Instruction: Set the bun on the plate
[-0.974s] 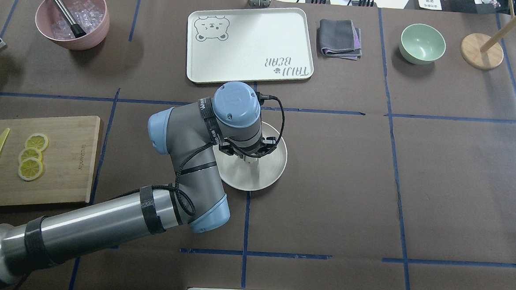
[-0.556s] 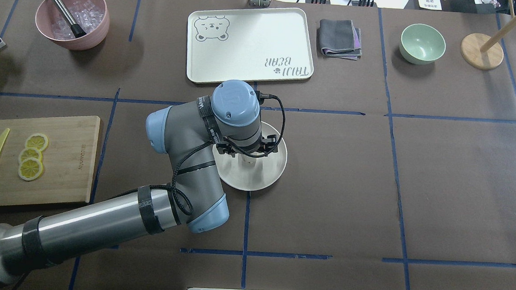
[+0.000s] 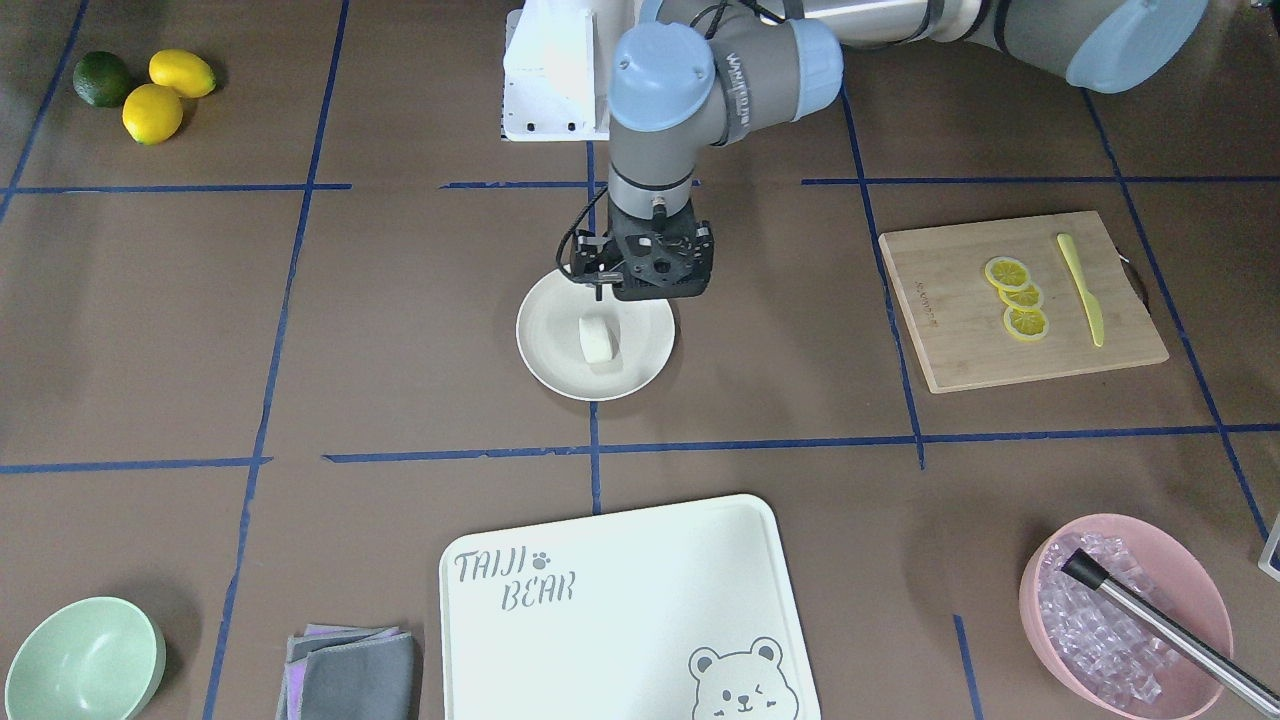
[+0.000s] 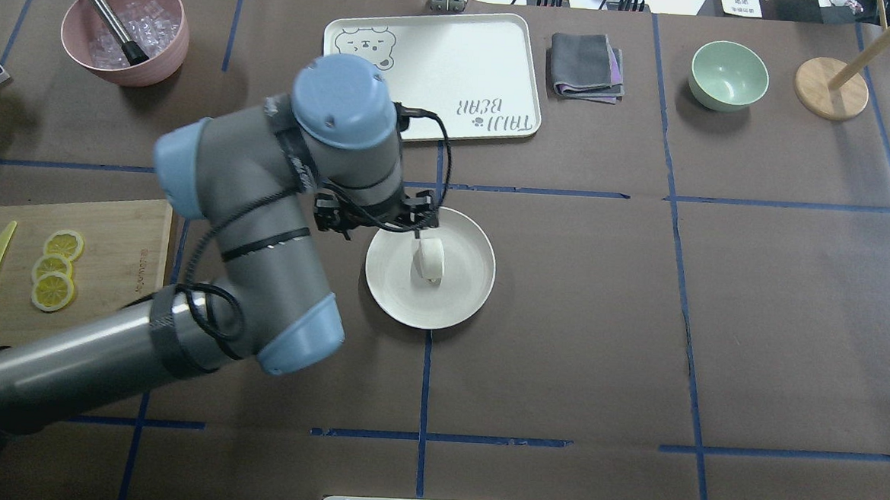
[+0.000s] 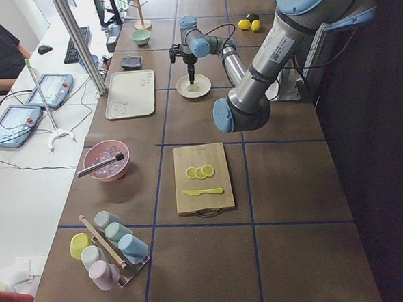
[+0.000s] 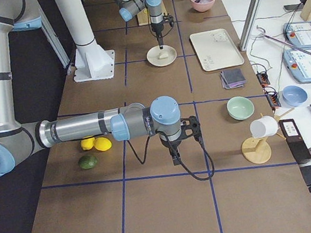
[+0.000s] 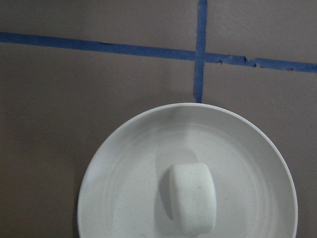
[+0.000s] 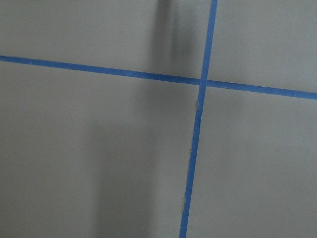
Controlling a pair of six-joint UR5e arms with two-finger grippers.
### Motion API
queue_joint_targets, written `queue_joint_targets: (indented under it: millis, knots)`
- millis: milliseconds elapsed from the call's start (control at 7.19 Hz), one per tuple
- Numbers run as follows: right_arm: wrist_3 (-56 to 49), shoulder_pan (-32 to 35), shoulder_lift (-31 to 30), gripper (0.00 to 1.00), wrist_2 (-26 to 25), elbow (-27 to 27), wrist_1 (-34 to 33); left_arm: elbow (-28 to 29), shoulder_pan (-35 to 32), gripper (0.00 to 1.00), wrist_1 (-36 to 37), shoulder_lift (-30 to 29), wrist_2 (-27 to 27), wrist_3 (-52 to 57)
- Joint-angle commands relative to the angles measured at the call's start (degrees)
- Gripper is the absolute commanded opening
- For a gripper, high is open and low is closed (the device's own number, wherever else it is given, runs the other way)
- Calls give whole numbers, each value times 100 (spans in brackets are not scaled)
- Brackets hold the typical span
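Front view: bun (image 3: 598, 340), a smooth white rounded block, lies mid-plate (image 3: 545, 368), long axis near-far; left tool (image 3: 648, 288) above plate's robot-side edge, holds nothing, opening cannot be told | Overhead: since a second ago left tool rose and shifted left, uncovering bun | Left wrist: bun lies free | Right-side view: right tool (image 6: 176, 156) well apart from plate, opening cannot be told

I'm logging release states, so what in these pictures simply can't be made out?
Left end effector: open or shut unclear; its wrist covers the fingers in the overhead view.
Right end effector: seen only in the exterior right view, too small to judge.
Plate: near rim cut off by the left wrist view's bottom edge.
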Motion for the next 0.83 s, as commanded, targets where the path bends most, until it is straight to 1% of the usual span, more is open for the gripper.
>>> queue_joint_targets:
  millis: [0, 139, 278, 417, 556, 695]
  knots:
    - [-195, 84, 48, 100, -16, -24, 0, -857, -922, 100, 243, 1047, -574, 1378]
    - [-195, 93, 57, 100, -16, -33, 0, -894, -1405, 100, 234, 1348, -881, 1977]
    - [-187, 120, 83, 100, 1, -94, 0, -929, -1949, 100, 216, 1716, -1284, 2801]
    - [-152, 163, 66, 100, 10, -85, 0, -938, -2781, 100, 234, 2294, -1888, 3966]
    - [-151, 173, 49, 100, 10, -85, -9, -834, -3486, 100, 234, 2770, -2260, 4848]
    - [-125, 173, 14, 100, 10, -68, 0, -781, -3928, 100, 225, 3305, -2368, 5553]
